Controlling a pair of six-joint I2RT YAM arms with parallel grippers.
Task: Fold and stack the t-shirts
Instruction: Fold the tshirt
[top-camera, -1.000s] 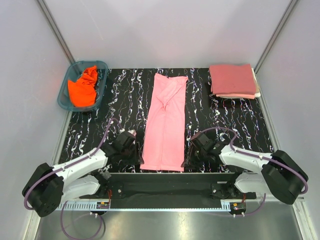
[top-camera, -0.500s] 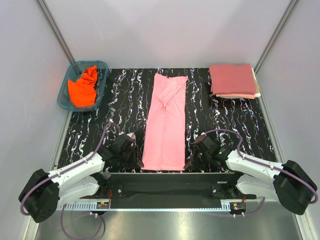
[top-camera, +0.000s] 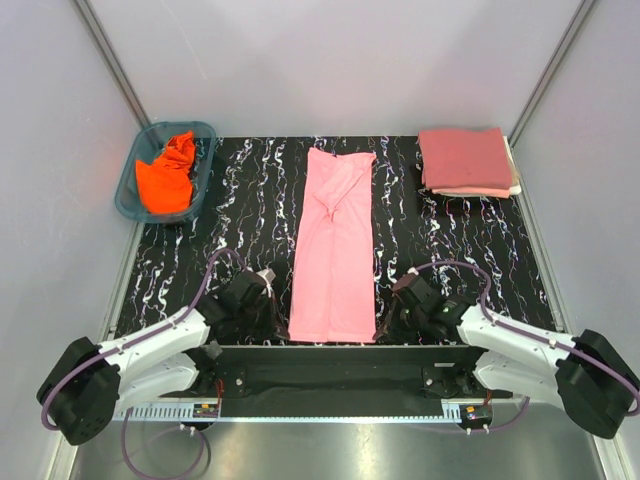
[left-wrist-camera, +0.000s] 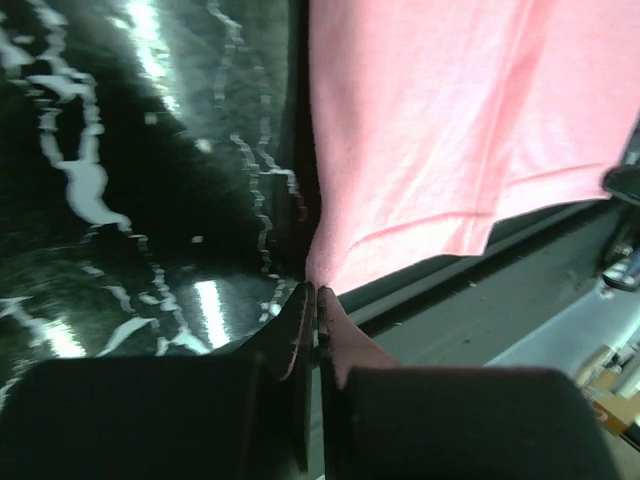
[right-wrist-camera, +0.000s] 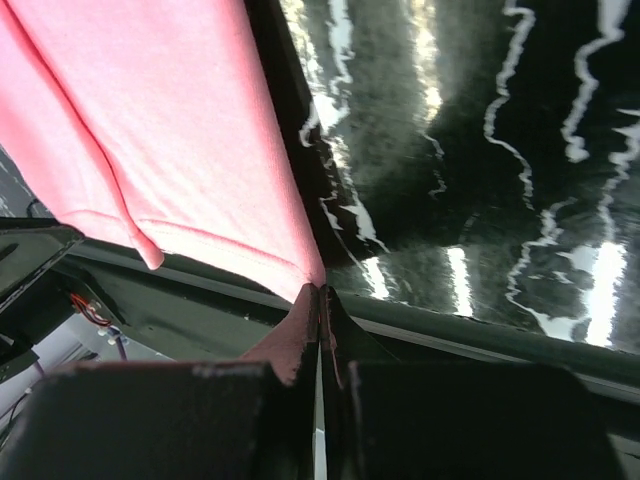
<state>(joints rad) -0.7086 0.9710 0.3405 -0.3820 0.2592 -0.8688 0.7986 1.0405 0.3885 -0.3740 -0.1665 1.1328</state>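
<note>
A light pink t-shirt (top-camera: 333, 245) lies as a long narrow strip down the middle of the black marbled table (top-camera: 240, 215). My left gripper (top-camera: 278, 322) is shut on its near left hem corner (left-wrist-camera: 322, 268). At the near right corner (right-wrist-camera: 305, 272) my right gripper (top-camera: 383, 325) is shut on the hem. A rose-red t-shirt (top-camera: 464, 157) lies folded on top of a cream one (top-camera: 500, 191) at the back right. An orange t-shirt (top-camera: 167, 174) is crumpled in the basket.
A teal plastic basket (top-camera: 204, 133) stands at the back left corner. The table's near edge and a dark rail (top-camera: 340, 357) run just below the pink hem. Grey walls close in on both sides.
Both grippers slid to the pink shirt's near corners and closed on the hem. The near end of the shirt has shifted slightly toward the right.
</note>
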